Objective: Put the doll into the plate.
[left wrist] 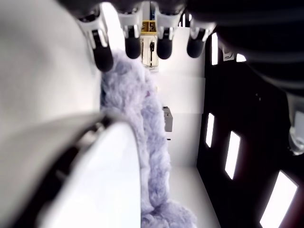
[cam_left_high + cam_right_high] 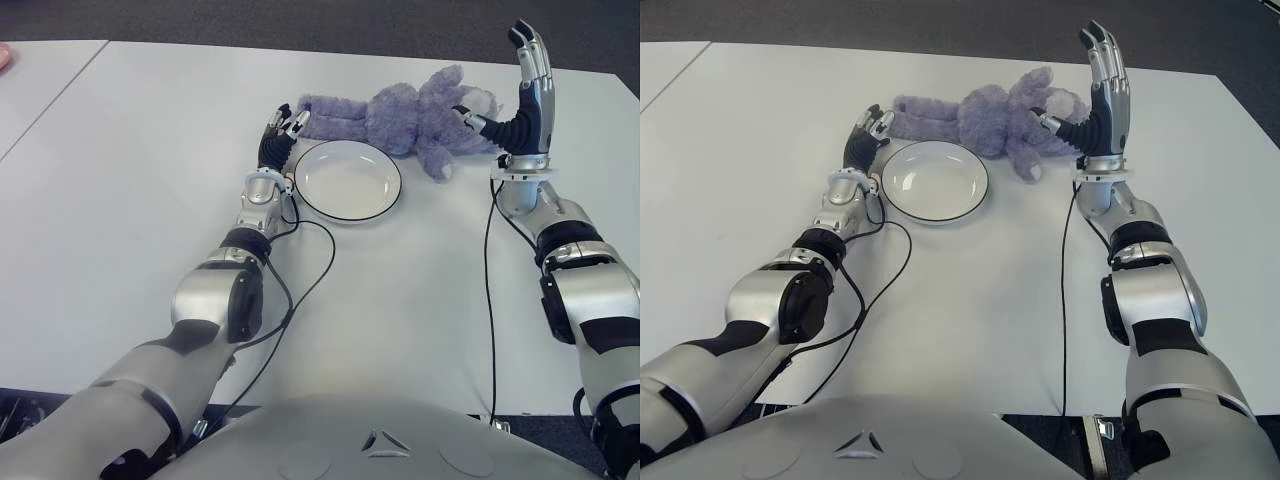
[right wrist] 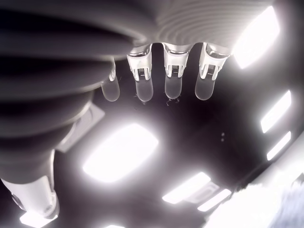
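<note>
**Doll lying crosswise behind the plate**

Doll [image 2: 400, 115], a purple plush animal, lies flat on the white table [image 2: 130, 200] with its long axis running left to right across the robot's view. Its head end, with the ears, points toward the robot's right; its legs stretch toward the left. It sits just behind the plate [image 2: 349, 181], a white round dish with a dark rim, and one limb hangs down close to the plate's far right edge. The plate holds nothing.

The left hand [image 2: 283, 133] shows at the plate's left far edge, by the doll's leg end; in the left wrist view its fingers [image 1: 102, 47] are extended and loosely spread right at the fur, gripping nothing. Whether a fingertip touches the plush cannot be told. The right hand [image 2: 527, 85] stands upright beside the doll's head, fingers straight and pointing up, thumb out toward the plush, holding nothing.

The tabletop is pale and plain, with a seam at the left where a second table adjoins. Dark carpet lies beyond the far edge. Black cables trail from both wrists across the table.

The right wrist view shows only fingers against ceiling lights, with a blur of fur at its corner.
</note>
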Tool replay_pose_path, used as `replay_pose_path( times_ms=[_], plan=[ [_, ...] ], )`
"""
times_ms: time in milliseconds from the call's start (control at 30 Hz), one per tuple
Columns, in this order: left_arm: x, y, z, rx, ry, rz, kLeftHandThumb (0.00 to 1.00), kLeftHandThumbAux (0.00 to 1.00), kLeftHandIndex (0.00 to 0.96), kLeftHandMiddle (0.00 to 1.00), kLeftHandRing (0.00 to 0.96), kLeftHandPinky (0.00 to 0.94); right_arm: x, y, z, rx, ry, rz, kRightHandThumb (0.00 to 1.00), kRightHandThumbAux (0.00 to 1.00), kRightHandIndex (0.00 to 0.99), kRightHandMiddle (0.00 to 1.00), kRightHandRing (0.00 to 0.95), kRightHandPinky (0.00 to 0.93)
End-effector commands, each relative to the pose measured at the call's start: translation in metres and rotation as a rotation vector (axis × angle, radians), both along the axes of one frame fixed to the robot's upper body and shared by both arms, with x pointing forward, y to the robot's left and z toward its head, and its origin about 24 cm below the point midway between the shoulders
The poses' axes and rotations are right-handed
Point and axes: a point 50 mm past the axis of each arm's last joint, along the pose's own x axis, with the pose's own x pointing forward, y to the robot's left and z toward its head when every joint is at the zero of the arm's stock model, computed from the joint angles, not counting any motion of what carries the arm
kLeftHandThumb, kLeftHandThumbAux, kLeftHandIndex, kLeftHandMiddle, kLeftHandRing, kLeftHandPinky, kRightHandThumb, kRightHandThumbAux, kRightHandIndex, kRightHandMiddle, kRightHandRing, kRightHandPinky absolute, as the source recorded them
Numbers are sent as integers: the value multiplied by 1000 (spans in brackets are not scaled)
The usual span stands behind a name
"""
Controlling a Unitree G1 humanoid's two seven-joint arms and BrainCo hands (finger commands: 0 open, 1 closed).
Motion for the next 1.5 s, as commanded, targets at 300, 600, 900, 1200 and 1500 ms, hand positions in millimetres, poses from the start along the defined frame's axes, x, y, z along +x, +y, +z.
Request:
replay_pose_path(
  times_ms=[300, 600, 900, 1200, 1500],
  plan=[
    [-73, 2, -99, -9, 410, 56, 0, 460, 0, 1, 0, 13, 22, -21, 19, -192, 207, -202, 160, 667, 0, 0, 0, 50],
    [-74, 3, -99, -4, 414, 52, 0, 458, 0, 1, 0, 15, 28, -22, 16, -206, 303, -253, 166, 640, 0, 0, 0, 38],
    [-74, 5, -99, 12, 402, 49, 0, 441, 0, 0, 0, 20, 33, -26, 16, -233, 386, -308, 198, 649, 6, 0, 0, 50],
    [-75, 6, -99, 15, 395, 52, 0, 437, 0, 8, 3, 20, 38, -24, 18, -229, 438, -318, 204, 675, 49, 0, 1, 88],
    [-78, 7, -101, 41, 395, 43, 0, 424, 0, 10, 5, 17, 42, -16, 19, -213, 459, -298, 221, 684, 45, 0, 28, 156]
  ],
)
